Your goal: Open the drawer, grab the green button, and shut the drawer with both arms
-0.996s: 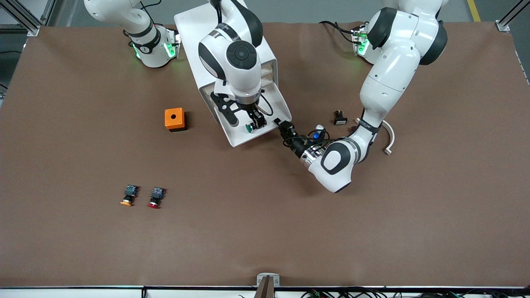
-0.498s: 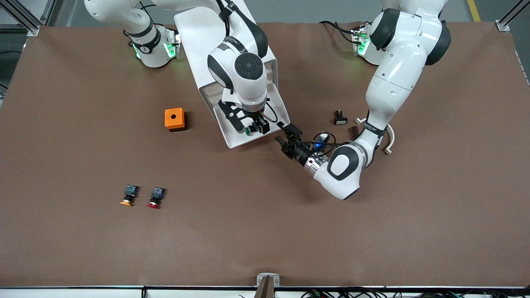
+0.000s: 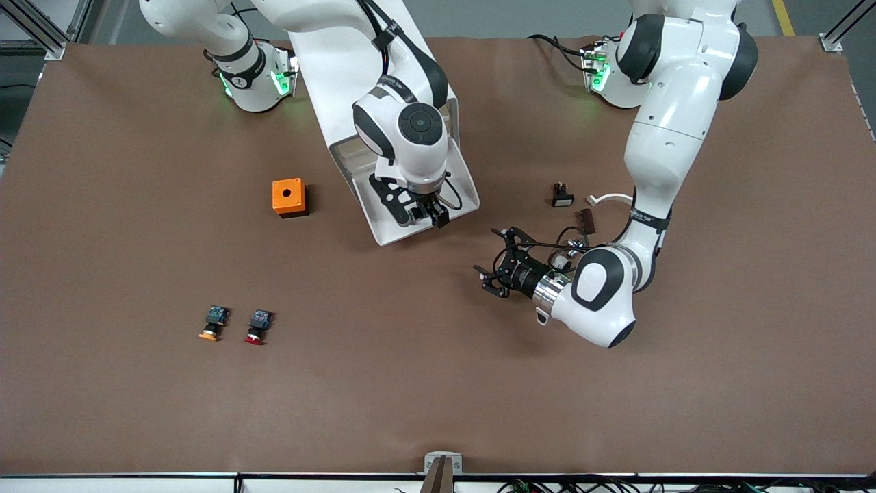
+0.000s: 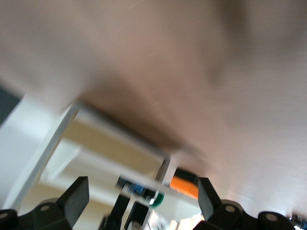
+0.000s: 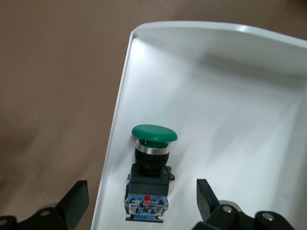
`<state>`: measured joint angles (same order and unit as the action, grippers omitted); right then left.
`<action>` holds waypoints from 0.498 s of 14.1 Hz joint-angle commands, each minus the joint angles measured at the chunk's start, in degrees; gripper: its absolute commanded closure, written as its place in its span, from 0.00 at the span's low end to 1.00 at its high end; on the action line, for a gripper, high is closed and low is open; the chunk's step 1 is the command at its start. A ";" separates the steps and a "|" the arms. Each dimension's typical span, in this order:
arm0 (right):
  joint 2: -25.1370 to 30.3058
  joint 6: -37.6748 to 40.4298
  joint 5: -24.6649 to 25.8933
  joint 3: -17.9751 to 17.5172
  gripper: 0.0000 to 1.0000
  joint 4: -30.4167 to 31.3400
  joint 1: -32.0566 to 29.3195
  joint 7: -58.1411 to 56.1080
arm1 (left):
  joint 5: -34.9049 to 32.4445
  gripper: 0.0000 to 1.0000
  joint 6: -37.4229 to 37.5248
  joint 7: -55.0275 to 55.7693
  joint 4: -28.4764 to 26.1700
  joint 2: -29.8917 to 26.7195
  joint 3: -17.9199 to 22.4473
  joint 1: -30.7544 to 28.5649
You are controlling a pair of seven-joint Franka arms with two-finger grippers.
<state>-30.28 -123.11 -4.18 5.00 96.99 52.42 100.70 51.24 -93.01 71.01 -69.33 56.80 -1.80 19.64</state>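
Three push buttons show: the button with the green cap lies on the floor of the pulled-out drawer, close to its side wall, while an orange-capped button and a red-capped button lie side by side on the table, nearer the front camera and toward the right arm's end. There is one orange box beside the white cabinet, and a few small parts lie near the left arm, among them a small black-and-white part. Two grippers are in view. The right gripper hangs over the drawer just above the button, its jaws spread wide to either side of it and gripping nothing. The left gripper is low over the bare table near the drawer's front corner, jaws also spread and empty; its own wrist view is smeared, though it seems to face the open cabinet.
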 commanded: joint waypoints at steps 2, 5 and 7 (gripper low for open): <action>-1.54 -0.29 0.93 0.71 0.03 -0.40 1.54 1.43 | -9.03 0.01 -9.35 -14.91 -0.81 -4.50 1.10 1.63; -1.54 -0.02 0.75 0.62 0.24 -0.40 1.54 1.25 | -18.25 0.02 -17.88 -16.07 -0.99 -6.00 1.10 4.26; -1.45 0.07 0.40 0.62 0.49 -0.48 1.54 1.25 | -24.93 0.02 -24.99 -16.08 -1.34 -6.26 0.92 6.54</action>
<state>-31.45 -123.10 -4.15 5.00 96.97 53.05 100.74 31.47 -112.08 56.11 -69.07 51.86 -1.75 23.30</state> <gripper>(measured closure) 0.225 0.022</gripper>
